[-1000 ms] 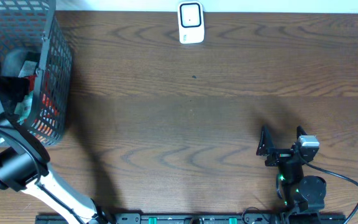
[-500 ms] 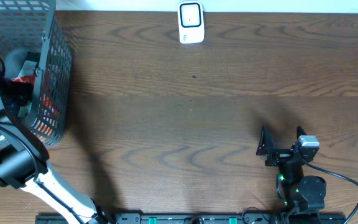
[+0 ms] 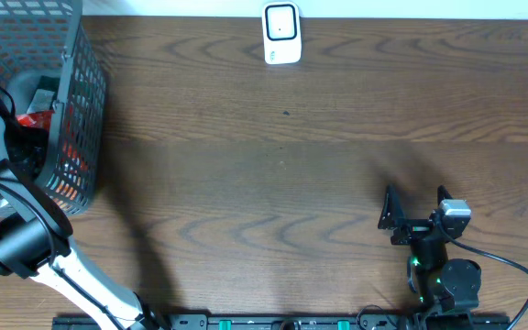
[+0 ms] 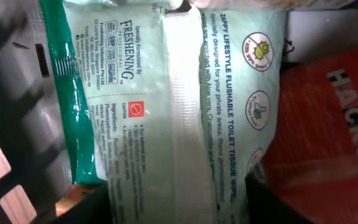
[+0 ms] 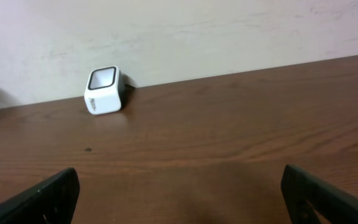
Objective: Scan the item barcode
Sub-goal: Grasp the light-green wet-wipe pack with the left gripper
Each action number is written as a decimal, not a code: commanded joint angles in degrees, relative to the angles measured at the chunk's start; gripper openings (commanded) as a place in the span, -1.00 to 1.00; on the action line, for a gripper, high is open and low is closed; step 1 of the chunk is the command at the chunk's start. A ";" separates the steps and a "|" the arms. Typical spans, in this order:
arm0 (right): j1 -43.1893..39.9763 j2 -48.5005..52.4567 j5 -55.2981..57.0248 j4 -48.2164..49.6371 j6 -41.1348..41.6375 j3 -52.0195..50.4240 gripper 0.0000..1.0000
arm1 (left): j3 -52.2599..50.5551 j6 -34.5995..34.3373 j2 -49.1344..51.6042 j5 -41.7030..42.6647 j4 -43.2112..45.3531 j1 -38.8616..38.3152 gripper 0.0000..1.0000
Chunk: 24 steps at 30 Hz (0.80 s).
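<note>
The item is a pale green pack of flushable toilet wipes [image 4: 166, 112] lying inside the wire basket [image 3: 85, 101] at the table's left edge. My left gripper [image 4: 176, 208] is down in the basket [image 4: 11, 124], one dark finger [image 4: 89, 205] against each long side of the pack, shut on it. No barcode shows on the face I see. From overhead the left gripper [image 3: 26, 137] is in view beside the mesh. The white scanner [image 3: 281, 34] stands at the table's far edge and also shows as a small scanner [image 5: 104, 90] in the right wrist view. My right gripper [image 3: 415, 206] rests open near the front right.
A red "Hacks" pack [image 4: 328, 124] lies right beside the wipes, touching the right finger. Other packs fill the basket floor. The basket's dark mesh wall rises on the right of the gripper. Brown wooden table [image 3: 282, 183] stretches between basket, scanner and right arm.
The left gripper has sunk a little deeper into the basket and its jaws have narrowed onto the wipes pack. The right arm has not moved.
</note>
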 commanded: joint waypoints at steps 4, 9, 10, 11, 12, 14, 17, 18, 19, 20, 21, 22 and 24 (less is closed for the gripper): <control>-0.33 0.02 -0.04 -0.20 0.22 -0.04 0.98 | -1.03 1.11 -7.56 -0.74 -0.37 0.26 -0.44; -0.33 0.00 -0.04 -0.20 0.22 -0.04 0.99 | -1.03 1.11 -14.32 -0.94 0.33 0.24 -0.44; -0.33 0.02 -0.04 -0.22 0.22 -0.04 0.98 | -1.03 1.11 -16.04 -0.92 0.66 0.24 -0.43; -0.33 0.02 -0.04 -0.20 0.22 -0.04 0.98 | -1.03 1.11 -17.42 -0.92 0.90 0.24 -0.43; -0.33 0.02 -0.02 -0.20 0.22 -0.04 0.99 | -1.03 1.11 -19.17 -0.94 1.14 0.24 -0.44; -0.33 0.02 -0.04 -0.20 0.22 -0.04 0.99 | -1.03 1.20 -22.27 -0.94 1.57 0.17 -0.44; -0.33 0.02 -0.04 -0.20 0.22 -0.04 0.99 | -1.03 2.64 -28.15 -0.96 2.89 0.07 -0.44; -0.33 0.02 -0.04 -0.20 0.22 -0.04 0.98 | -1.03 2.67 -29.66 -0.96 3.19 0.07 -0.44; -0.33 0.02 -0.04 -0.20 0.22 -0.04 0.99 | -1.03 2.67 -30.84 -0.96 3.37 0.07 -0.44; -0.33 0.00 -0.04 -0.22 0.22 -0.04 0.98 | -1.03 2.64 -32.22 -0.94 3.56 0.07 -0.44; -0.33 0.02 -0.04 -0.20 0.22 -0.04 0.99 | -1.03 2.67 -33.31 -0.94 3.74 0.07 -0.44; -0.33 0.00 -0.04 -0.20 0.22 -0.04 0.99 | -1.03 2.71 -34.51 -0.94 3.91 0.07 -0.44; -0.33 0.00 -0.04 -0.22 0.22 -0.04 0.99 | -1.03 3.87 -36.46 -0.96 4.37 -0.35 -0.44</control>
